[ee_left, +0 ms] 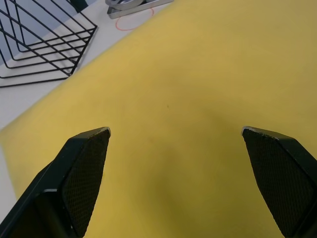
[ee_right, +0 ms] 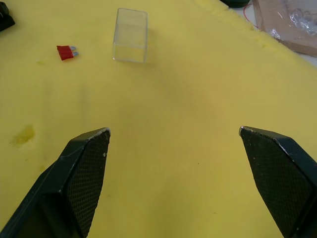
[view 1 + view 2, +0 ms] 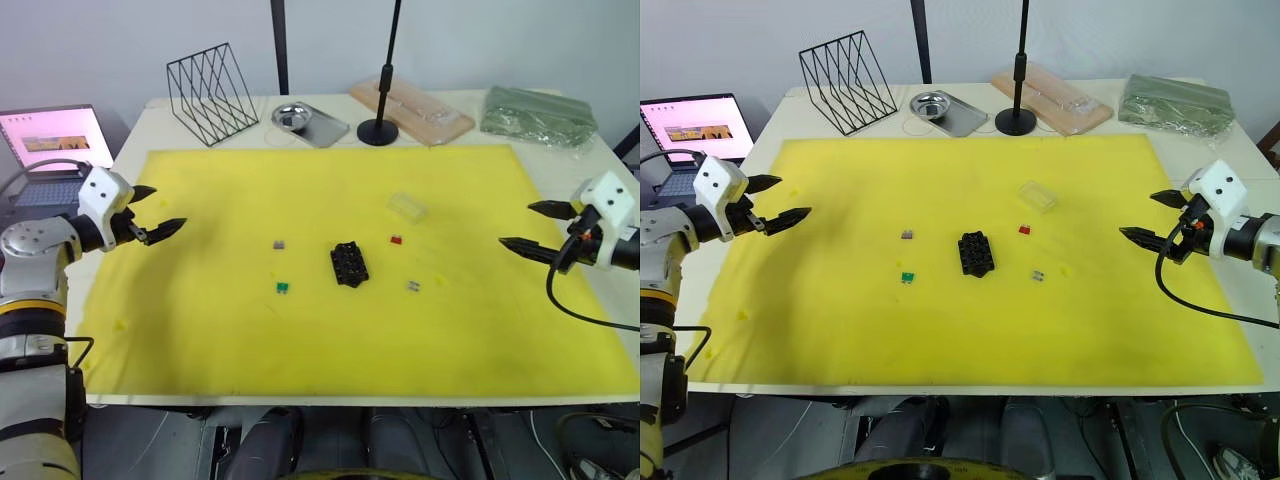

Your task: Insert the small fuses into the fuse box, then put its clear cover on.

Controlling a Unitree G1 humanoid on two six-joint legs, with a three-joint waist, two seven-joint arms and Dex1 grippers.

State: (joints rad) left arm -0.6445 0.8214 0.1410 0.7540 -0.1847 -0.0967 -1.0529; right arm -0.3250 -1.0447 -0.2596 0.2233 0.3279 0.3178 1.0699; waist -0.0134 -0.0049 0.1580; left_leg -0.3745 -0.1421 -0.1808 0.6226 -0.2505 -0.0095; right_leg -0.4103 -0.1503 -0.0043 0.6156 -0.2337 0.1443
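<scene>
The black fuse box (image 3: 349, 264) sits mid-mat on the yellow foam. Around it lie small fuses: a grey one (image 3: 279, 244) to its left, a green one (image 3: 283, 288) nearer the front left, a red one (image 3: 396, 240) to its right and another grey one (image 3: 413, 286) at the front right. Behind the red fuse lies the clear cover (image 3: 407, 207), which the right wrist view shows as a clear cover (image 2: 130, 34) beside the red fuse (image 2: 65, 52). My left gripper (image 3: 158, 210) hovers open at the mat's left edge. My right gripper (image 3: 530, 227) hovers open at the right edge. Both are empty.
Along the table's back stand a black wire rack (image 3: 211, 92), a metal tray with a small bowl (image 3: 310, 121), a black stand base (image 3: 378, 131), a clear tray with a wooden board (image 3: 411, 108) and a green bundle (image 3: 537, 114). A laptop (image 3: 52, 145) sits off the left edge.
</scene>
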